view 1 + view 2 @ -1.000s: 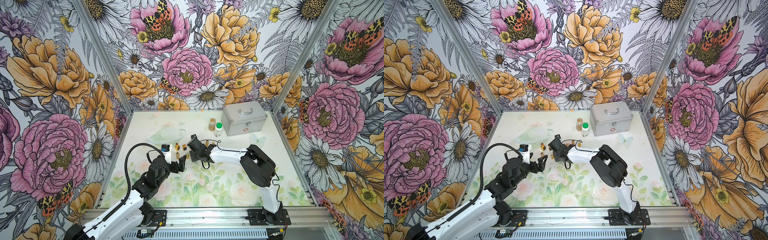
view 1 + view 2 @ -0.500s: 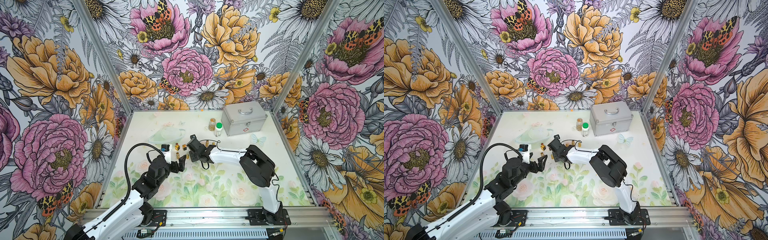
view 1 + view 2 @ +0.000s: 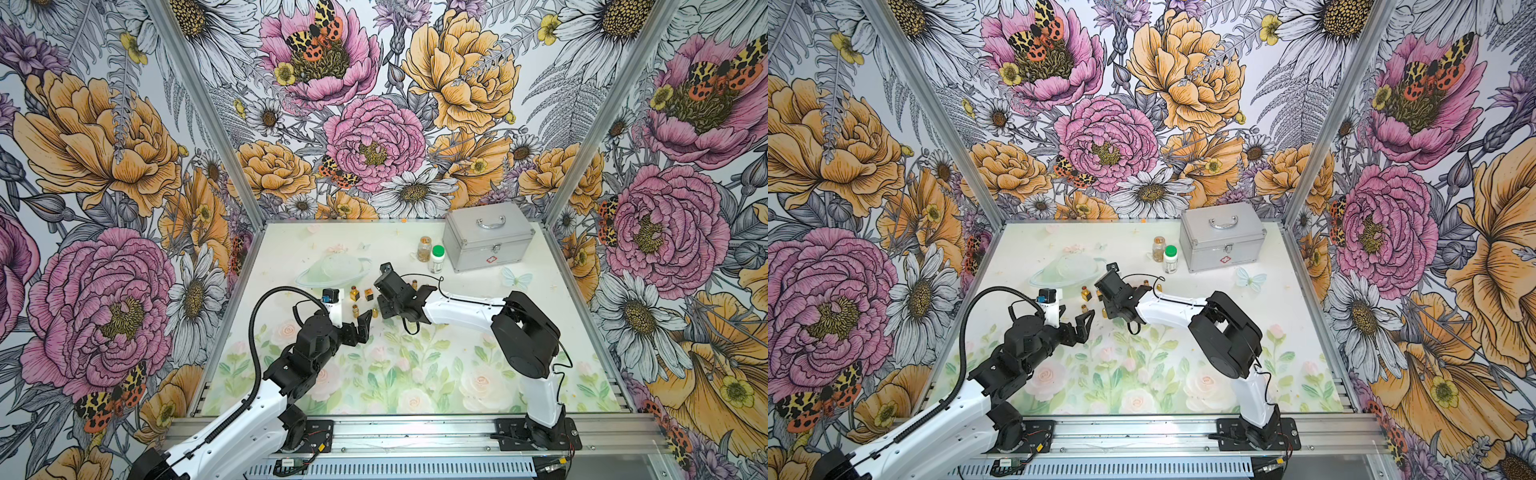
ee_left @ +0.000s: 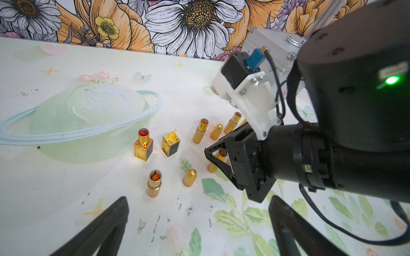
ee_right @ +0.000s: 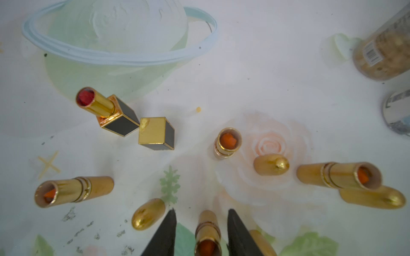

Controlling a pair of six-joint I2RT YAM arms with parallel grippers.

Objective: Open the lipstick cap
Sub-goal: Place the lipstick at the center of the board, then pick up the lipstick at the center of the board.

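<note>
We count four uncapped round gold lipsticks (image 5: 227, 141), four bullet caps (image 5: 271, 165), one square lipstick (image 5: 104, 110) beside its square cap (image 5: 156, 133), two bottles (image 3: 436, 259), one barcoded, and one red-cross case (image 3: 486, 245) at 1 o'clock on the mat (image 3: 415, 374). The right gripper (image 5: 201, 210), stretched low from 3 o'clock, straddles one upright lipstick (image 5: 207, 230) near centre, jaws parted and clear of it; the left gripper (image 4: 198, 199), at its 8 o'clock, hovers spread wide.

We see a round gold lipstick tube (image 5: 207, 230) standing upright and uncapped, its orange stick showing in the open top. It stands well apart from the pale green printed planet (image 5: 117, 44), on the leafy part of the mat. A bullet-shaped gold cap (image 5: 261, 243) sits just beside it, partly hidden.
</note>
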